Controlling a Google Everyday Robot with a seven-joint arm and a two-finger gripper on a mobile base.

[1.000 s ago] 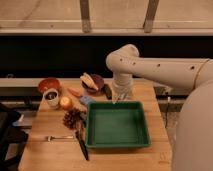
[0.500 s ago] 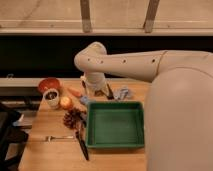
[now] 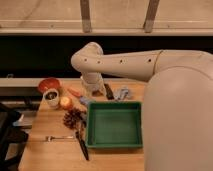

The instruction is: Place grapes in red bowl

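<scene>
Wood is what we see under everything: a pale table (image 3: 50, 156) with the objects spread over its left and middle parts. We find the grapes (image 3: 72, 118) lying on the bare tabletop, a dark bumpy cluster just left of the green tray (image 3: 114, 146) and touching neither the tray nor the red bowl (image 3: 49, 84). The red bowl stands at the far left corner of the table, well apart from the grapes. Between them we see a white cup (image 3: 51, 97) right in front of the bowl, and a round orange fruit (image 3: 65, 102) just beside the cup.

We follow the white arm (image 3: 125, 62) in from the right; it bends at an elbow and turns down to the gripper (image 3: 93, 91), which hangs well above the back of the table, behind the tray and beyond the grapes. It is partly open, and we see nothing held in it.

Near it lie a small orange piece (image 3: 75, 92), a dark object (image 3: 108, 91) and a crumpled blue-grey thing (image 3: 123, 93). In front of the grapes we see a fork (image 3: 52, 137) and a dark knife (image 3: 82, 144).
</scene>
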